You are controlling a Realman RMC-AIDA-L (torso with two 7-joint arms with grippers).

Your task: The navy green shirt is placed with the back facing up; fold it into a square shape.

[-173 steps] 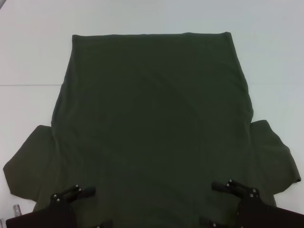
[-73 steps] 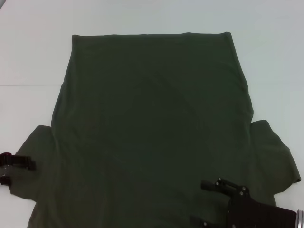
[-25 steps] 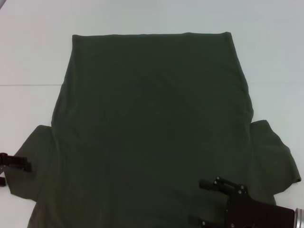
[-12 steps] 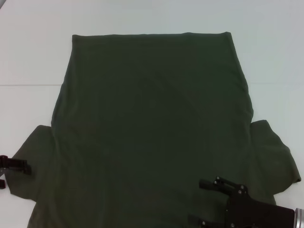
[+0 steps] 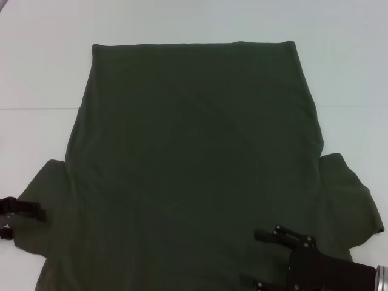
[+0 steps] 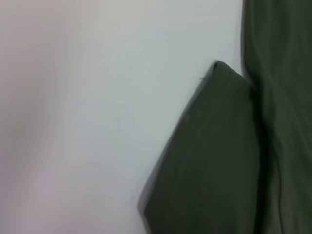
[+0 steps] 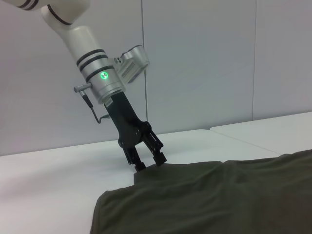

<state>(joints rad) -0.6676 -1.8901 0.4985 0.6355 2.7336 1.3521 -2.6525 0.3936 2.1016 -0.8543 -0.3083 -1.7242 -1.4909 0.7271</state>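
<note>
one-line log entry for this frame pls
stage: first fold not started | navy green shirt: flat, back up, on white table | left gripper: open, fingers at left sleeve edge | right gripper: open, above shirt's near right part

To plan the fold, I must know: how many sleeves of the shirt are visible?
2. On the navy green shirt, one sleeve lies on the robot's left beside the left pincer; the other sleeve lies on the right, beyond the right pincer.

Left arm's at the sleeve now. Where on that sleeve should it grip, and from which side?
Grip the outer hem of the left sleeve of the navy green shirt, coming in from the robot's left over the bare table. The sleeve lies flat with its free edge facing outward, and the left gripper stands there with jaws open.
</note>
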